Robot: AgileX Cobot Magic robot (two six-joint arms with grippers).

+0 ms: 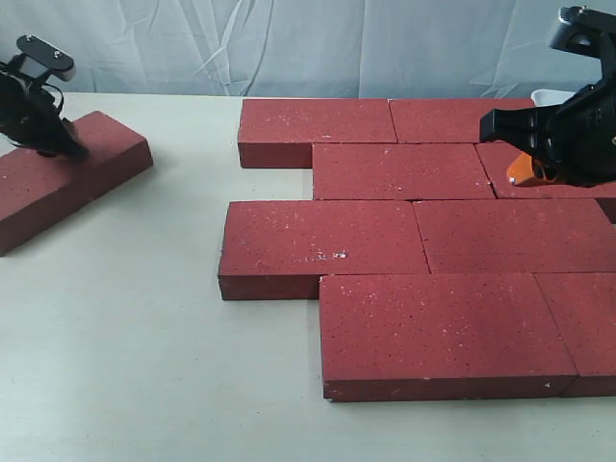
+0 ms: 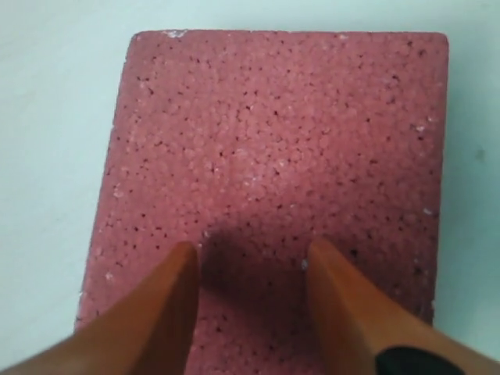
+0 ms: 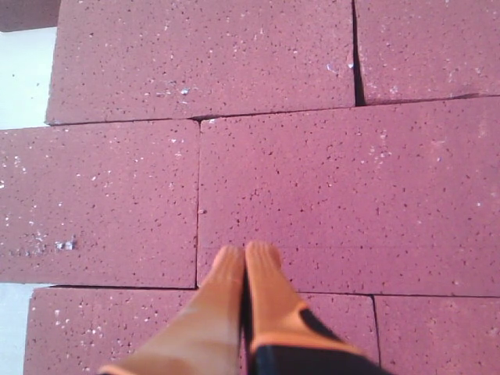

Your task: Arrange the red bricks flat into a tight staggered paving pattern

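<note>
At nine o'clock on the table (image 1: 144,366): lone brick (image 1: 72,168), flat, skewed, well apart from the rest. Over its top face, left gripper (image 2: 251,248), jaws spread, clasping nothing. Toward three o'clock, paved bricks (image 1: 414,250) in tight staggered rows. Above them, right gripper (image 3: 246,251), jaws pressed together, empty.

The red bricks (image 1: 402,171) are rough, gritty, matt. The bench (image 1: 144,366) is smooth and matt, the cloth (image 1: 289,48) behind the bench creased. The jaws look like smooth plastic.

The loose brick (image 1: 67,178) runs off the picture's edge; the right end effector (image 1: 525,171) hides some paved bricks (image 1: 404,173).
</note>
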